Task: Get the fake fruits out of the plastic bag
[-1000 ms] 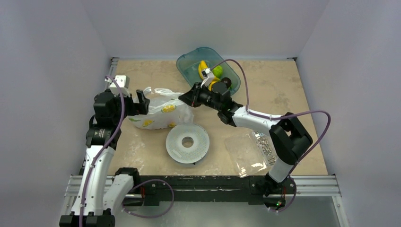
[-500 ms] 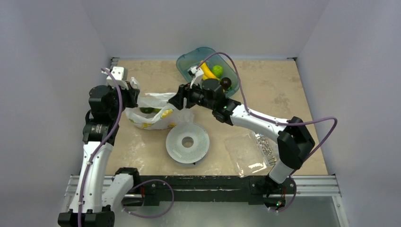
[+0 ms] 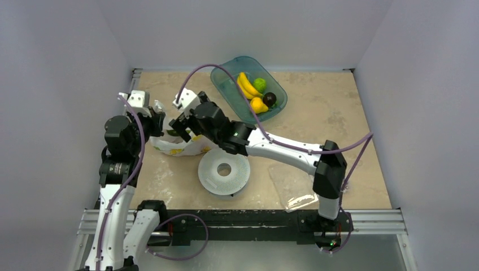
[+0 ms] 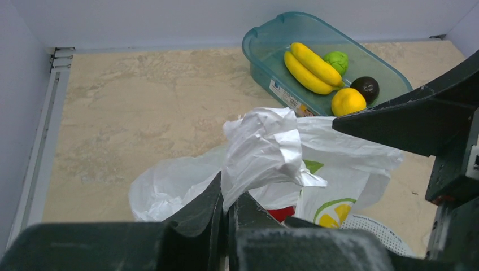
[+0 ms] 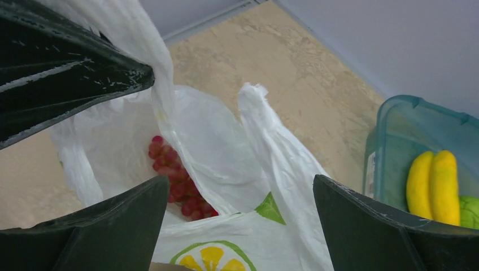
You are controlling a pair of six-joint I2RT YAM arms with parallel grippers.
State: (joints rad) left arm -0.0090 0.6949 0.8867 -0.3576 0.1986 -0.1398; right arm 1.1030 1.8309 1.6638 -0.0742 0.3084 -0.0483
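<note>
The white plastic bag (image 3: 182,146) with lemon prints lies left of centre. My left gripper (image 4: 229,204) is shut on a bunched loop handle of the plastic bag (image 4: 265,144) and holds it up. A red fruit (image 4: 283,214) peeks from the bag just behind the fingers. My right gripper (image 5: 240,186) hangs open over the bag's mouth with nothing between its fingers. A dark-red grape cluster (image 5: 172,174) lies inside the bag (image 5: 217,141). From above, the left gripper (image 3: 160,127) and the right gripper (image 3: 177,129) sit close together at the bag's top.
A teal bin (image 3: 226,84) at the back holds a banana bunch (image 3: 245,86), a green fruit (image 3: 260,84), a round yellow fruit (image 3: 258,105) and a dark plum (image 3: 270,99). A white perforated disc (image 3: 224,170) lies in front of the bag. A clear bag (image 3: 294,191) lies at right.
My left gripper shut on the bag's handle and raised it. My right gripper opened and swung left from beside the bin to above the bag's mouth.
</note>
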